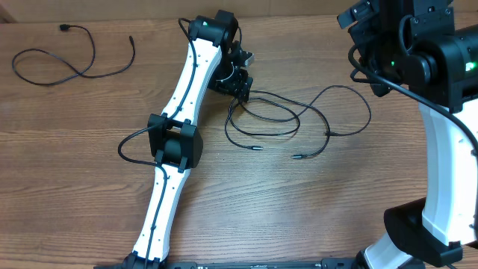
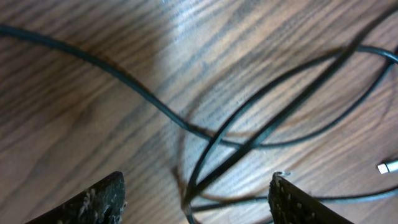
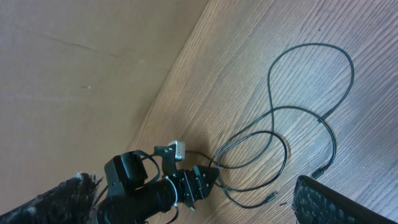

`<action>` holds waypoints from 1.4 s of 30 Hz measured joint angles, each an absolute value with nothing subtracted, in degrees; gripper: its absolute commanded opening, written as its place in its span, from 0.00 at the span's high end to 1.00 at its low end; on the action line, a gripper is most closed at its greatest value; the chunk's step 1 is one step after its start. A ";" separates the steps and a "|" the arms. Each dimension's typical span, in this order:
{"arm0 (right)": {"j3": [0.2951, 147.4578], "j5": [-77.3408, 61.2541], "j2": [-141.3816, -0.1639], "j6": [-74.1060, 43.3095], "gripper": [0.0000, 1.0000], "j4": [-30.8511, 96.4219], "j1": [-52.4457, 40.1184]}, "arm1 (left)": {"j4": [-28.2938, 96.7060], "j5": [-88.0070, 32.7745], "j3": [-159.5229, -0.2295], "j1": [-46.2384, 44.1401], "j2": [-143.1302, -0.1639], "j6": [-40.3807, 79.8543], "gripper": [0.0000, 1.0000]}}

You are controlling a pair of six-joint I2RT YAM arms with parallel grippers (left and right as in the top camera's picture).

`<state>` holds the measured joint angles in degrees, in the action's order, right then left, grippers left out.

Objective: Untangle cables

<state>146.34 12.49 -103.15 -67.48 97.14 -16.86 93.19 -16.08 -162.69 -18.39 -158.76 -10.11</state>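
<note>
Cables [image 1: 328,133], long axis left-right (loops overlapping)

The desk [image 1: 75,149] is mid-brown wood with darker grain streaks running across it. The cables [image 1: 299,119] looped at the centre are thin and black, and so is the lone cable [image 1: 75,63] at upper left. One plug [image 2: 388,167] at the right edge is silvery white. The left arm [image 1: 187,82] and right arm [image 1: 441,172] are white with black joints, the right one showing a small green light [image 1: 196,23]. The left tool [image 2: 199,193] has black fingers [image 2: 93,202] flecked with pale specks. The right tool [image 3: 199,202] is black too. A flat tan surface [image 3: 74,56] fills the upper left.
</note>
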 measured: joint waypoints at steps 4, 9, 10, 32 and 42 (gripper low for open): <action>146.34 12.47 -103.15 -67.48 0.00 97.14 -16.86 | 90.80 -16.08 -160.29 -18.39 -158.78 -10.11 0.29; 146.34 12.51 -103.15 -67.48 0.00 97.12 -16.86 | 90.04 -16.08 -158.89 -18.39 -158.82 -10.55 0.46; 146.34 12.49 -103.15 -67.48 0.00 97.14 -16.86 | 89.93 -16.08 -158.89 -18.39 -158.82 -10.59 0.46; 146.34 12.49 -103.15 -67.46 0.00 97.10 -16.86 | 95.70 -27.88 -177.60 -17.91 -158.15 -8.49 0.96; 146.34 12.49 -103.15 -67.46 0.00 97.12 -16.86 | 85.08 -44.05 -178.30 -15.35 -144.27 -1.69 0.96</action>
<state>146.34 12.49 -103.15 -67.46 97.12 -16.86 85.08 -44.05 -178.30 -15.35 -144.27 -1.69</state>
